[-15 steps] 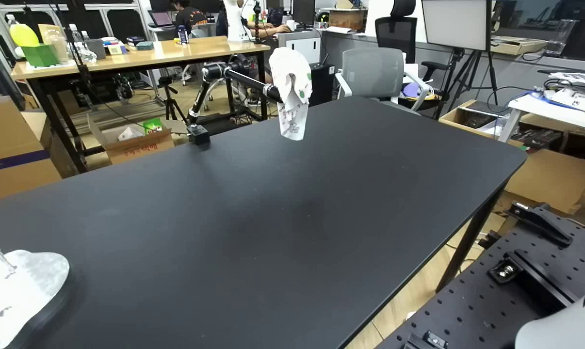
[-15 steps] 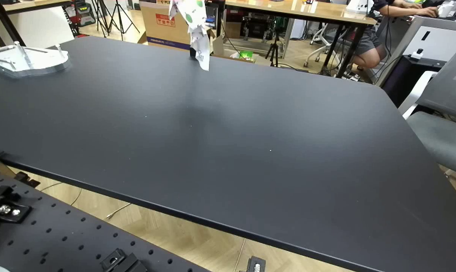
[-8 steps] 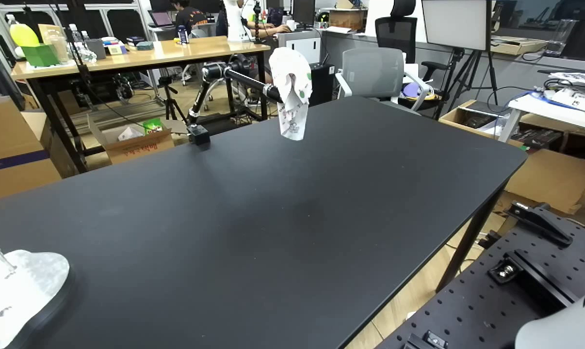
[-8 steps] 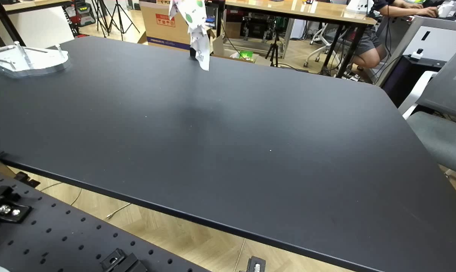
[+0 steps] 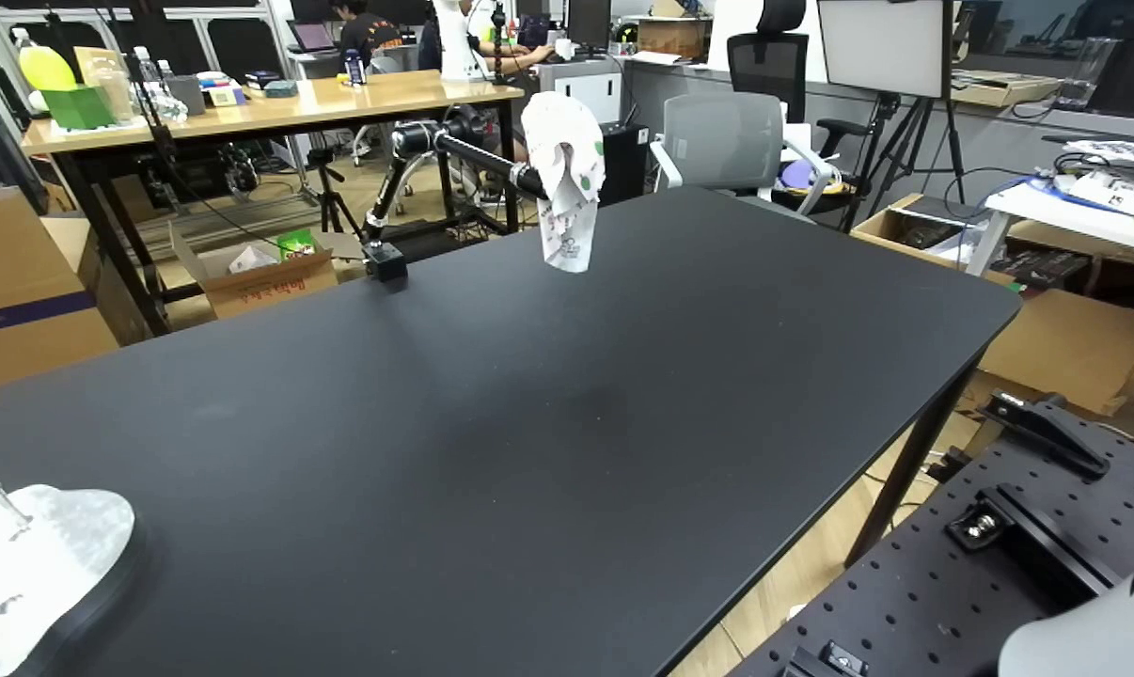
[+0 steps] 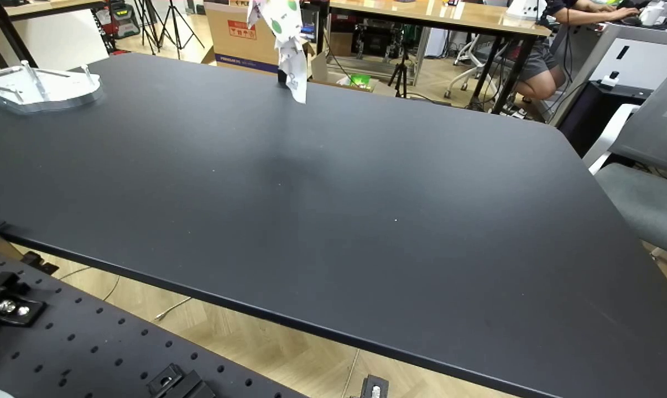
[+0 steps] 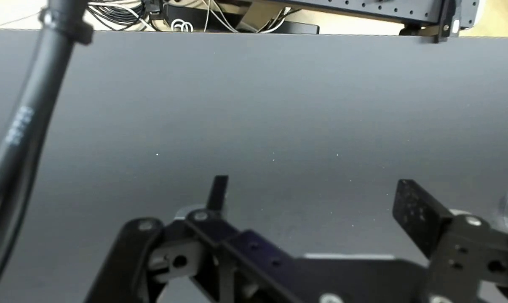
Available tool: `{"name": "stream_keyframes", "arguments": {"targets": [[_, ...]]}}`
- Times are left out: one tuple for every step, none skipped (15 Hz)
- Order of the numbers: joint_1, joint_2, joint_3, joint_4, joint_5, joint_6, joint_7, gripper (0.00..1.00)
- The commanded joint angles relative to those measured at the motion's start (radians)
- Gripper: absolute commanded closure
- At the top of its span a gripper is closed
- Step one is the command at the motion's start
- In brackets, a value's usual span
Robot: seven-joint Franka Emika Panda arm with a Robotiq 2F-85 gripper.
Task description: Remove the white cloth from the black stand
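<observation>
The white cloth with green and pink marks [image 5: 567, 160] hangs draped over the end of the black stand [image 5: 482, 155], its lower end above the table. In another exterior view the cloth [image 6: 289, 50] is cut off by the top edge, and only the stand's black base [image 6: 281, 76] shows beside it. The stand is a jointed black arm, its base at the table's far edge. My gripper [image 7: 313, 185] shows only in the wrist view, fingers wide apart with nothing between them, over the dark tabletop. The cloth and stand are out of the wrist view.
A white plate with upright pegs [image 5: 50, 536] lies on the black table [image 5: 529, 451], also in an exterior view [image 6: 51, 85]. A perforated black mounting plate [image 5: 905, 583] runs along the table's near side. A thick black cable [image 7: 30, 113] crosses the wrist view's left.
The cloth, stand and table objects have not moved. Only a person's hand in the background has shifted slightly.
</observation>
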Motion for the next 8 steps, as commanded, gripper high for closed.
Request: {"name": "stream_keyframes", "arguments": {"targets": [[0.021,0.145,0.059,0.003,-0.002,0.098,0.005,0.0],[0.029,0.184,0.076,0.008,0.002,0.121,0.003,0.0],[0.038,0.227,0.098,0.016,-0.001,0.151,0.001,0.0],[0.046,0.264,0.114,0.025,0.001,0.174,-0.007,0.0],[0.053,0.299,0.134,0.035,-0.006,0.205,-0.01,0.0],[0.06,0.334,0.153,0.048,-0.011,0.229,-0.016,0.0],[0.065,0.361,0.17,0.059,-0.017,0.251,-0.018,0.0],[0.071,0.386,0.189,0.071,-0.025,0.268,-0.023,0.0]]}}
